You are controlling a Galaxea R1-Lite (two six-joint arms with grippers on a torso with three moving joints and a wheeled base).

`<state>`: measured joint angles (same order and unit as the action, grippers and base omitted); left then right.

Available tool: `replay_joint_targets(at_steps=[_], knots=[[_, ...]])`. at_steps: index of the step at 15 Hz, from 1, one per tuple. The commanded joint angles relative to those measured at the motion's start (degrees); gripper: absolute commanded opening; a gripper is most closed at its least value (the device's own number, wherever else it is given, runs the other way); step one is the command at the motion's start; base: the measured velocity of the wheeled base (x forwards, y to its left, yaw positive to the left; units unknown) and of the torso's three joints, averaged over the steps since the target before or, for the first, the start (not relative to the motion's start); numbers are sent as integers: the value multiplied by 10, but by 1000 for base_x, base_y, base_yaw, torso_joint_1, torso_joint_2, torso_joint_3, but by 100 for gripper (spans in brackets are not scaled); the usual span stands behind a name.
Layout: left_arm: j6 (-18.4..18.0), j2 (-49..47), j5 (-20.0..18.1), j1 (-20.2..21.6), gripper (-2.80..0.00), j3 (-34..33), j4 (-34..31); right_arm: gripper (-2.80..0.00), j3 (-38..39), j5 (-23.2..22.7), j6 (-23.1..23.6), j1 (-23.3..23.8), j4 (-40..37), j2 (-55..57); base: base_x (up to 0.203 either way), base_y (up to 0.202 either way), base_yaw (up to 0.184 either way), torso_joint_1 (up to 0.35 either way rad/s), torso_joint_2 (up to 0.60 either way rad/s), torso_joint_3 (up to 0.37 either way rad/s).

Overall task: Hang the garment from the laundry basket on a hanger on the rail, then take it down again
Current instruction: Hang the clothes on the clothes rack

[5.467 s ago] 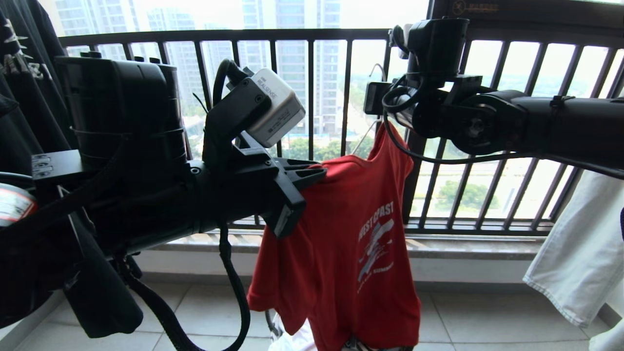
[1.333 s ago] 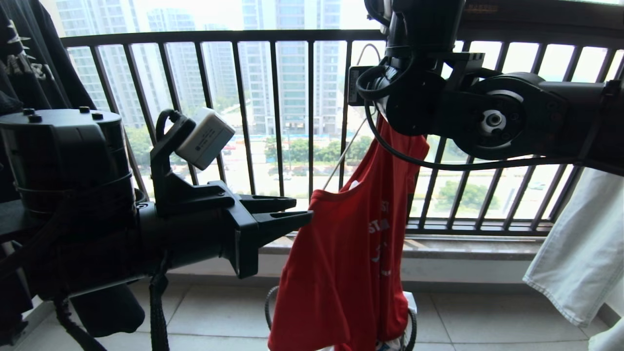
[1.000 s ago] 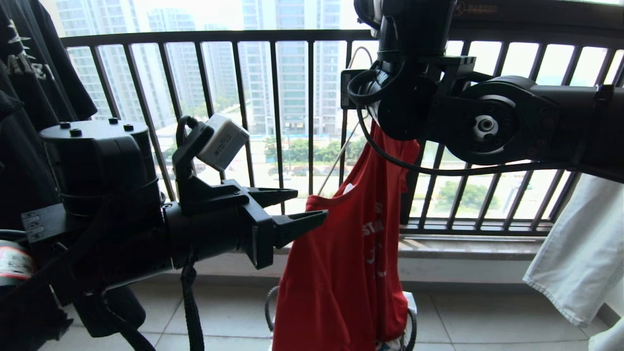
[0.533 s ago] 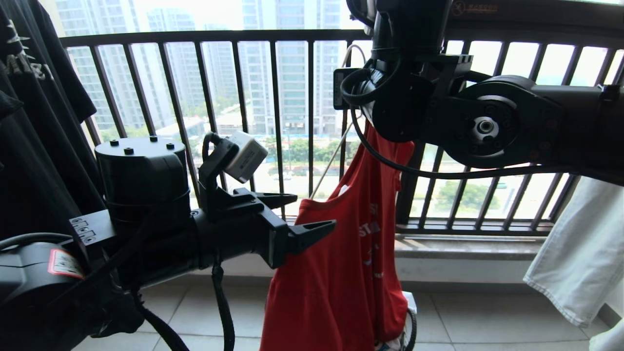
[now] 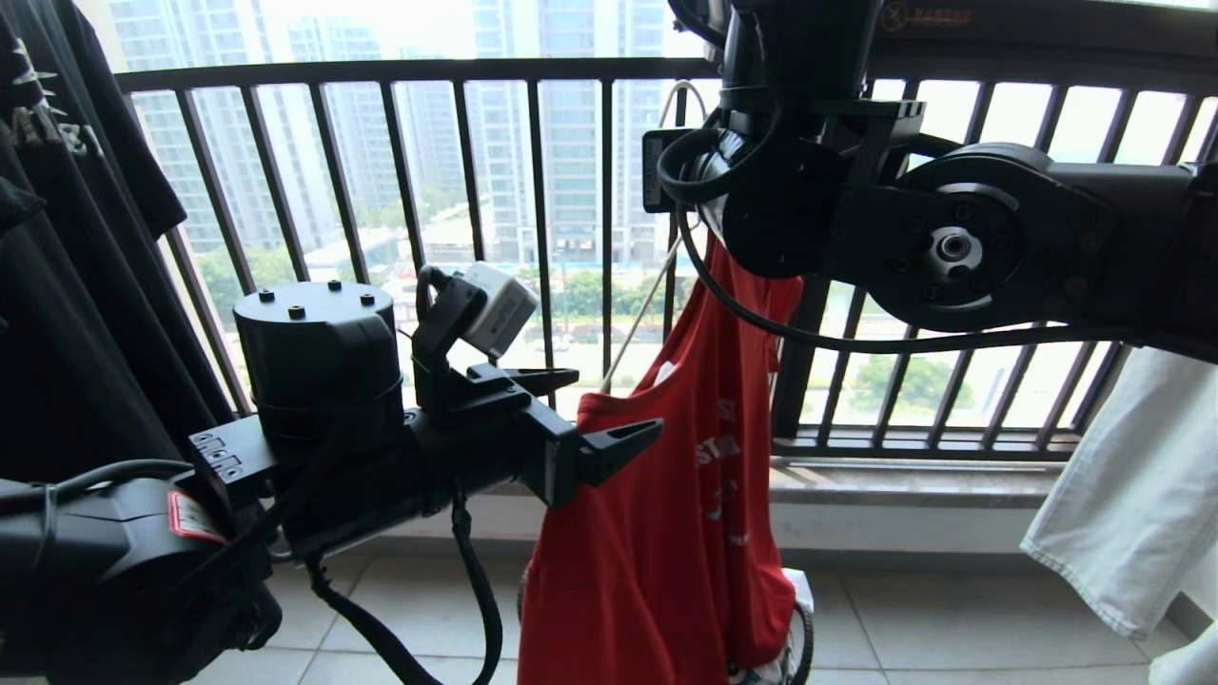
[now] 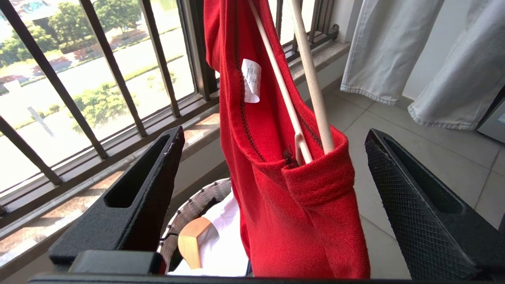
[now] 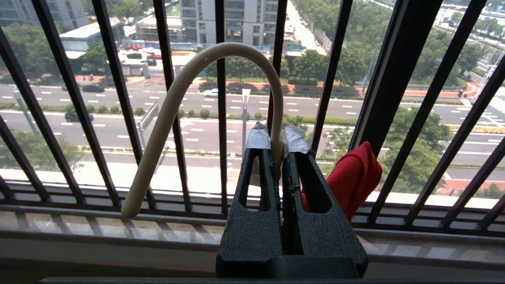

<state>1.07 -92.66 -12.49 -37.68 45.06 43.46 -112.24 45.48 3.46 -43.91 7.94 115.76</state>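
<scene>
garment handling: the garment (image 5: 666,533) is a thin soft tee, so my read is it's light and floppy and will swing or slide rather than hold any shape. Nothing fragile about it.

where to grab: I'd go for the bunched shoulder seam (image 6: 311,177), where the cloth is doubled over the hanger's end. That part sits right between the open fingers in the left wrist view. Pinching the loose body lower down would probably just stretch it.

hanger handling: the hanger (image 7: 205,98) is thin, pale and stiff-looking but smooth, so I'd guess the shirt slips along it easily when tilted. It's hanging quite steeply.

garment looks: red, short-sleeved, pale print partly folded out of sight, white neck label (image 6: 251,80) inside the collar.

where it is: up in the air in front of the black window railing (image 5: 533,190), lower hem dropping toward the laundry basket (image 6: 193,205) on the floor.

left claw: the left claw (image 5: 580,409) is spread wide, holding nothing, just beside the shoulder.

right claw: the right claw (image 7: 276,152) is pinched tight on the hanger's hook, carrying the whole thing.

rail: not in view from here.
</scene>
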Motion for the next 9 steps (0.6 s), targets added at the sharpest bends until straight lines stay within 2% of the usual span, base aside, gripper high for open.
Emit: replay_joint_targets(at_steps=[1,9], knots=[[-1,-3,0,0,-280,-1,2,-280,0,3,1,0,1,-1,0,0,0,0,0,0],[0,5,-1,1,-280,-1,3,-280,0,7,1,-5,1,-1,0,0,0,0,0,0]])
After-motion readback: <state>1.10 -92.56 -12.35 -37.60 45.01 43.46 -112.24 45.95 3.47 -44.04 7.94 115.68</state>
